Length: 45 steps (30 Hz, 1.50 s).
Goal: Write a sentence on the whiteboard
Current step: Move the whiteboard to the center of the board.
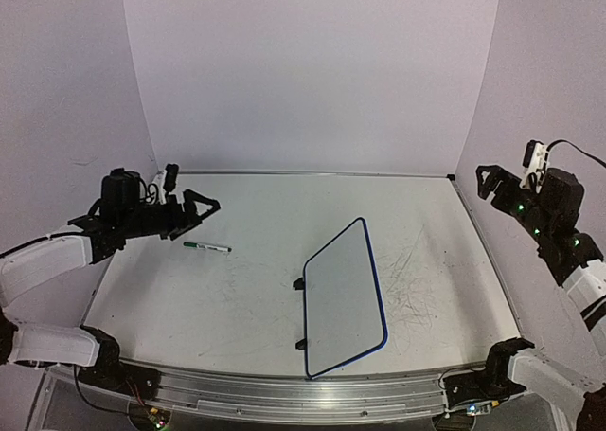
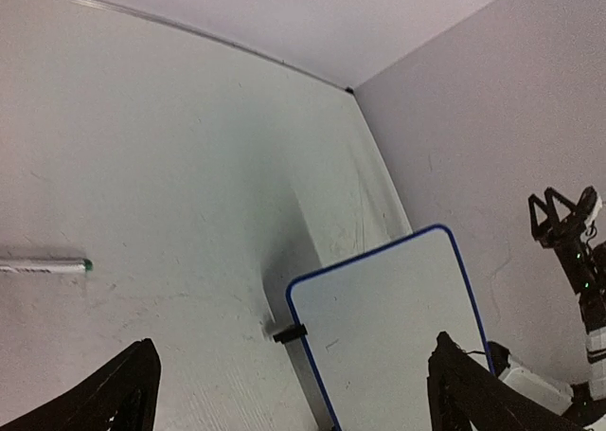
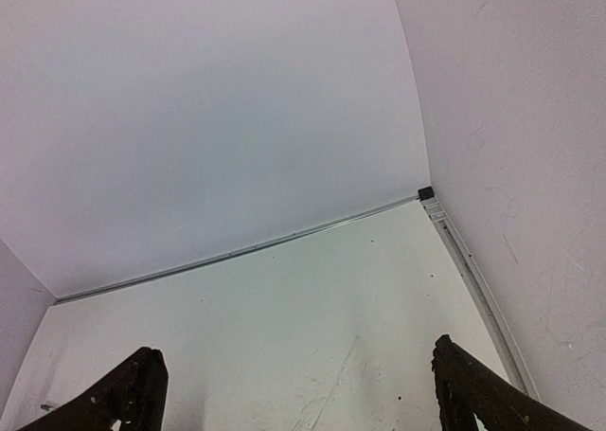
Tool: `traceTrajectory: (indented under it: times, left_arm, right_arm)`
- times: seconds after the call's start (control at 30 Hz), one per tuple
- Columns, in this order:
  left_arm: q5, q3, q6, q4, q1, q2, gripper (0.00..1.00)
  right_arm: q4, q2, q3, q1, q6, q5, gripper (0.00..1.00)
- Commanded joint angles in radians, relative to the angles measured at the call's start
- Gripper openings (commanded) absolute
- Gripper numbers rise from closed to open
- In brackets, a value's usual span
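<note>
The whiteboard (image 1: pixel 346 300), white with a thin dark-blue frame and two black clip feet, lies tilted on the table right of centre; its face is blank and no green sentence shows. It also shows in the left wrist view (image 2: pixel 393 336). A green-capped marker (image 1: pixel 206 247) lies on the table left of it, and its end shows in the left wrist view (image 2: pixel 45 266). My left gripper (image 1: pixel 201 206) is open and empty, raised above and behind the marker. My right gripper (image 1: pixel 490 180) is open and empty, raised at the far right, away from the board.
Faint grey scribble marks (image 1: pixel 417 279) cover the tabletop right of the board. White walls enclose the table at the back and sides. A metal rail (image 1: pixel 284 393) runs along the near edge by the arm bases.
</note>
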Motion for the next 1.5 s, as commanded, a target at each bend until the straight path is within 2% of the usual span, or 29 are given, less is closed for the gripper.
traceTrajectory:
  times: [0.0,0.4,0.63,0.87,1.0,1.27,1.47]
  left_arm:
    - [0.012,-0.042,0.005,0.043,-0.143,0.064,0.99]
    - [-0.102,-0.044,-0.051,0.044,-0.417,0.253,0.82]
    - [-0.146,0.022,0.0,0.044,-0.569,0.386,0.55]
    - [-0.127,0.023,0.135,0.044,-0.634,0.444,0.5]
    - [-0.084,0.076,0.17,0.05,-0.688,0.499,0.47]
    - [-0.071,0.142,0.264,0.086,-0.8,0.588,0.47]
    - [-0.101,0.16,0.298,0.09,-0.815,0.634,0.48]
  right_arm:
    - [-0.007,0.027,0.039,-0.002,0.02,-0.087,0.98]
    - [-0.009,0.059,0.017,-0.001,0.095,-0.326,0.98]
    - [-0.002,0.057,0.007,-0.001,0.127,-0.377,0.98]
    - [0.005,0.067,0.003,0.0,0.151,-0.419,0.98]
    - [0.009,0.044,-0.011,0.0,0.158,-0.42,0.98]
    - [0.012,0.033,-0.011,-0.001,0.164,-0.441,0.98]
    - [0.009,0.018,-0.005,0.0,0.162,-0.45,0.98]
